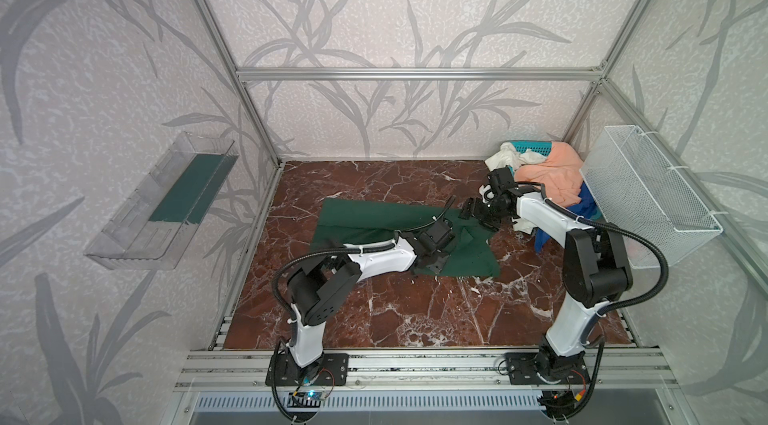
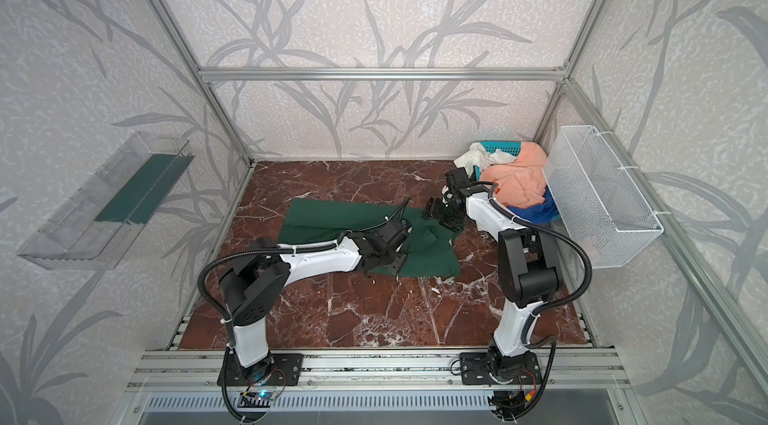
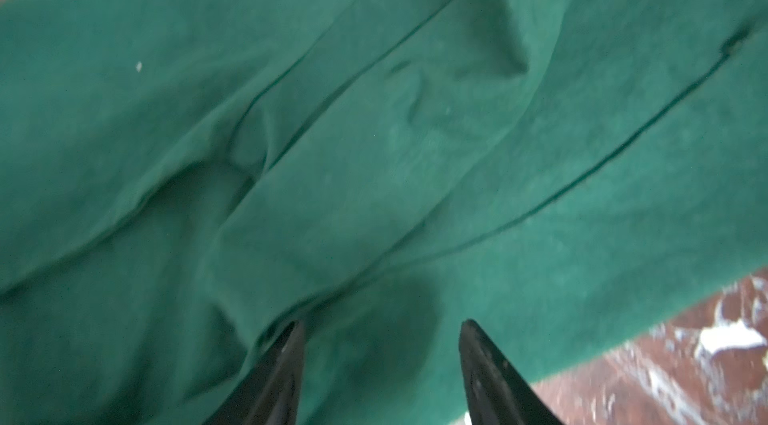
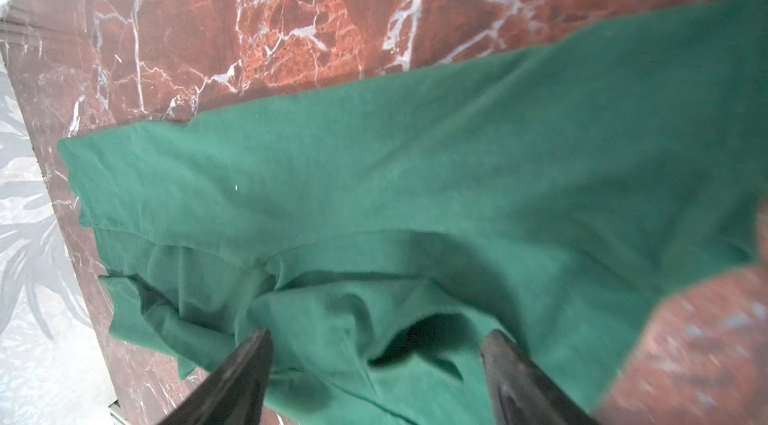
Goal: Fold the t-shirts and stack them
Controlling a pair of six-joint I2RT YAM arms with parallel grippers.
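A dark green t-shirt (image 1: 361,219) (image 2: 328,215) lies spread on the marble table, rumpled at its right end. My left gripper (image 1: 430,266) (image 2: 382,263) hovers low over its near right part, and in the left wrist view it (image 3: 382,322) is open above creased green cloth (image 3: 374,132). My right gripper (image 1: 476,213) (image 2: 436,211) hangs over the shirt's far right edge. The right wrist view shows this gripper (image 4: 379,331) open, with a raised bunch of the shirt (image 4: 415,194) below the gap. Peach (image 1: 548,173), white (image 1: 511,155) and blue (image 1: 586,200) shirts are piled at the back right.
The pile rests on a teal slotted basket (image 1: 532,147) in the back right corner. A white wire-mesh basket (image 1: 648,194) hangs on the right wall beside the right arm. A clear plastic shelf (image 1: 162,198) is fixed to the left wall. Bare marble (image 1: 415,310) lies in front of the shirt.
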